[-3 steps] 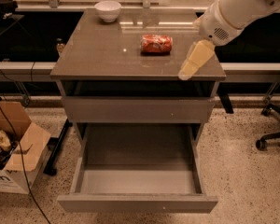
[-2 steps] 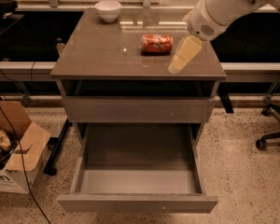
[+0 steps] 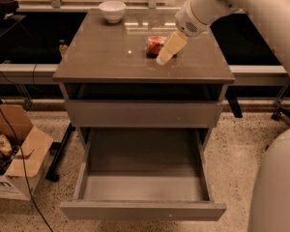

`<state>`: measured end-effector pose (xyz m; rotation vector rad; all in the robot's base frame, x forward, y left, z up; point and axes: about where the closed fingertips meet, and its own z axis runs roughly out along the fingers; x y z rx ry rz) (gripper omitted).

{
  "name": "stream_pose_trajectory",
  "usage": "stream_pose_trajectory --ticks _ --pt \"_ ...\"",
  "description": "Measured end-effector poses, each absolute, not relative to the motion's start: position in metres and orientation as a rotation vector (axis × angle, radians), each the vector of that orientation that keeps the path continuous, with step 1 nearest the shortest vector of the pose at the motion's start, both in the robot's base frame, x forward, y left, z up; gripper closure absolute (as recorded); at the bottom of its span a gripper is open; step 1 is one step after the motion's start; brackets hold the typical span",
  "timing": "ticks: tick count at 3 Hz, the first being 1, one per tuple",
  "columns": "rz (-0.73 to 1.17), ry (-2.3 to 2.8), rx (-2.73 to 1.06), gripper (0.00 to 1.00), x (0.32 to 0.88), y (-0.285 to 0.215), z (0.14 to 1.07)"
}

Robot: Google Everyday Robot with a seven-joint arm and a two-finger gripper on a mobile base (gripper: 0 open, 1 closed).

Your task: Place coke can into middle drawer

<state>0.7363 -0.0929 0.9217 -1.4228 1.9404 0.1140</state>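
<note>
Hovering over the brown cabinet top, the cream two-finger gripper is covering part of the small red dented soda can, right of centre; spread or pressed together, I cannot tell. The can is lying sideways, its long axis seemingly running left-right. It is probably light, thin-walled and slippery, so gripping across its middle is looking best.

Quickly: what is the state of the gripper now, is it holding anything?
Gripper: above the cabinet top, just in front of the coke can; holding nothing; open or closed cannot be told.
</note>
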Motion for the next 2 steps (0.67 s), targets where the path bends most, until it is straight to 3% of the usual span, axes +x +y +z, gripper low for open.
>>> stream_pose_trajectory --ticks 2 --pt "0.27 1.966 -1.327 0.0 0.793 -0.076 0.882"
